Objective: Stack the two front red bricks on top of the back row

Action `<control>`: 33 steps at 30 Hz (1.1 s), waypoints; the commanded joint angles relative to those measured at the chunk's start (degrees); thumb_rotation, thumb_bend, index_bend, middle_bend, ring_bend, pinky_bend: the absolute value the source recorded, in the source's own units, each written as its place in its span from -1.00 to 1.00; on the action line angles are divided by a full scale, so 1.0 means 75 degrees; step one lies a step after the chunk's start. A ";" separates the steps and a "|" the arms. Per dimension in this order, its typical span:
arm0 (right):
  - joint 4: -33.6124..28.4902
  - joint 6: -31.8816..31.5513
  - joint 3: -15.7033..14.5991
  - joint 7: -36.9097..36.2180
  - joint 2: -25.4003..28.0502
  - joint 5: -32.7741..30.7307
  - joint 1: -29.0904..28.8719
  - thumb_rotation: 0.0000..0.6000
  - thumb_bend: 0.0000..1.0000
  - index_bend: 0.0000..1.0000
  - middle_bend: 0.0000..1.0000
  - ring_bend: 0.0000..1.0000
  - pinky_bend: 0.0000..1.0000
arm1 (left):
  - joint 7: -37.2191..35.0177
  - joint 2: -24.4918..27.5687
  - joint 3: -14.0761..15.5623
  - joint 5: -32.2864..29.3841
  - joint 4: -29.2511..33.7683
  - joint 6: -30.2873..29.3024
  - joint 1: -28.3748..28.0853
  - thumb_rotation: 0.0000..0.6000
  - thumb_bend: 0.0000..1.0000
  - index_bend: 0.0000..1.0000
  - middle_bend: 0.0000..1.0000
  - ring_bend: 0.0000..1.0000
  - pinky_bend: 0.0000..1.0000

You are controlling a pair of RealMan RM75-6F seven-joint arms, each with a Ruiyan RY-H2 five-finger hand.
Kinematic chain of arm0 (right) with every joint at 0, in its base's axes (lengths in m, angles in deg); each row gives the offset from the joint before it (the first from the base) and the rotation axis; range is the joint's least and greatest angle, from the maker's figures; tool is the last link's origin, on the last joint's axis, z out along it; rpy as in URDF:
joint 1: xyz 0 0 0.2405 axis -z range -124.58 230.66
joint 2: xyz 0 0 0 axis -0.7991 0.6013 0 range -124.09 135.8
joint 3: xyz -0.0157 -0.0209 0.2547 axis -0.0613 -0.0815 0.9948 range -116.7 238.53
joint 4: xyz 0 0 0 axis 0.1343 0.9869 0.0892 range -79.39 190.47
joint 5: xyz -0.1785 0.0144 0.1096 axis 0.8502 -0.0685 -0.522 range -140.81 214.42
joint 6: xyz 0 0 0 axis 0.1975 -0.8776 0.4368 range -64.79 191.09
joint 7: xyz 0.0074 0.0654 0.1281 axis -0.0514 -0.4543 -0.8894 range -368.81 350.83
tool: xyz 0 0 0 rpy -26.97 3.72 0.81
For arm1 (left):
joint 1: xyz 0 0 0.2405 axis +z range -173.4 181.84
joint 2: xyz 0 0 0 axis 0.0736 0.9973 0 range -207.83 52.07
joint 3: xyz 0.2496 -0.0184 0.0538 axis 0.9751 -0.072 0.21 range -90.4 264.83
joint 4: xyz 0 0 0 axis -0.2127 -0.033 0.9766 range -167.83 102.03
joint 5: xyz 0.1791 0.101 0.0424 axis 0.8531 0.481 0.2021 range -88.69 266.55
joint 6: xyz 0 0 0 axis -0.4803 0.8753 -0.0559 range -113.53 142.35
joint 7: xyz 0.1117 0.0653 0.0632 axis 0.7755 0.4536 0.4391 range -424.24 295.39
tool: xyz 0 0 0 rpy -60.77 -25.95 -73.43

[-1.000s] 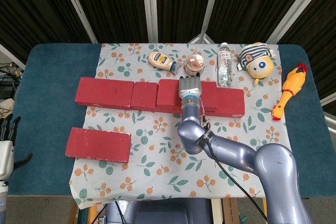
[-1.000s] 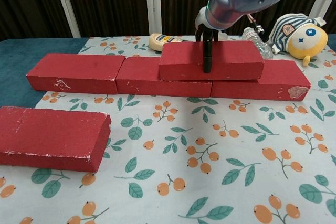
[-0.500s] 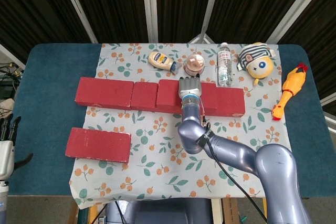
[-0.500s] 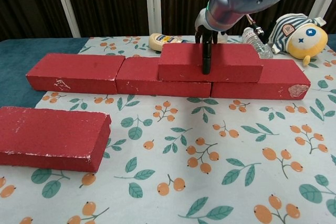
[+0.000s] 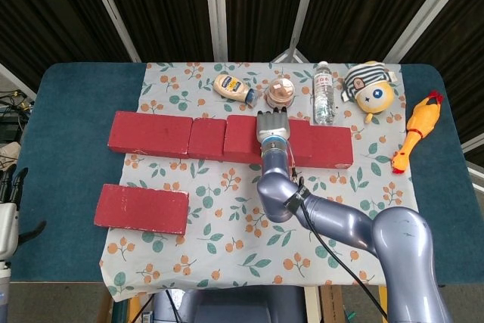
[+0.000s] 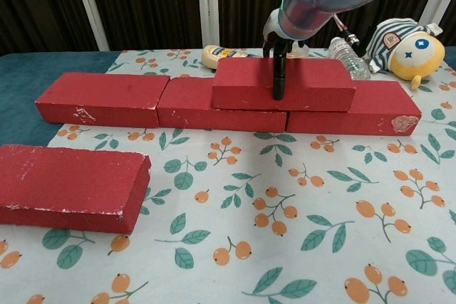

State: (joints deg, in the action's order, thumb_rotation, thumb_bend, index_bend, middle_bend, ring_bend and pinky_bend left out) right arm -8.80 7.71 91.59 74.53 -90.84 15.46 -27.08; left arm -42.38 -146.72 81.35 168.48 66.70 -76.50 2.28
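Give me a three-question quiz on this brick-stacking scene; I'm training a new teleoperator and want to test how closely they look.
1. True or false: the stacked brick sits on the back row with the right hand on it.
2. How many red bricks lie on the tablecloth in front of the back row? A) none B) one C) two
3. Fill in: the stacked brick bridges the row's middle and ____ bricks.

Key
1. True; the hand's thumb reaches down the brick's front face.
2. B; only the front brick, at the left, is there.
3. Right-hand; it spans the seam between them in the chest view.
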 commanded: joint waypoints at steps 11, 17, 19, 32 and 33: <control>0.0076 0.0119 -0.0032 -0.0124 -0.0053 0.0222 0.0053 1.00 -0.78 -0.76 -0.64 -0.88 -1.00 | -0.0004 0.0007 0.0006 0.0011 0.0010 -0.0063 0.0023 1.00 -1.00 -0.96 -1.00 -1.00 -0.75; 0.0183 0.0217 -0.0062 -0.0163 -0.0110 0.0298 0.0058 1.00 -0.78 -0.76 -0.64 -0.88 -1.00 | 0.0025 -0.0002 0.0002 -0.0014 0.0010 -0.0057 0.0017 1.00 -1.00 -0.96 -1.00 -1.00 -0.75; 0.0213 0.0228 -0.0070 -0.0167 -0.0123 0.0312 0.0055 1.00 -0.78 -0.77 -0.64 -0.88 -1.00 | 0.0035 -0.0006 0.0001 -0.0017 0.0009 -0.0059 0.0016 1.00 -1.00 -0.96 -1.00 -1.00 -0.75; 0.0316 0.0263 -0.0067 -0.0257 -0.0170 0.0341 0.0083 1.00 -0.78 -0.91 -0.73 -0.93 -1.00 | 0.0055 -0.0015 -0.0006 -0.0043 -0.0001 -0.0069 0.0012 1.00 -1.00 -0.96 -1.00 -1.00 -0.75; 0.0312 0.0259 -0.0065 -0.0248 -0.0165 0.0329 0.0083 1.00 -0.78 -0.92 -0.74 -0.94 -1.00 | 0.0059 -0.0016 -0.0006 -0.0052 -0.0002 -0.0063 0.0011 1.00 -1.00 -0.96 -1.00 -1.00 -0.75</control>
State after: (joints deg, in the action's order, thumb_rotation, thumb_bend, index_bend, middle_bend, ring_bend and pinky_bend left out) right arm -6.45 9.66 91.10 72.66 -92.10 17.94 -26.46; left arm -41.94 -146.83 81.30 168.10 66.69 -76.98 2.36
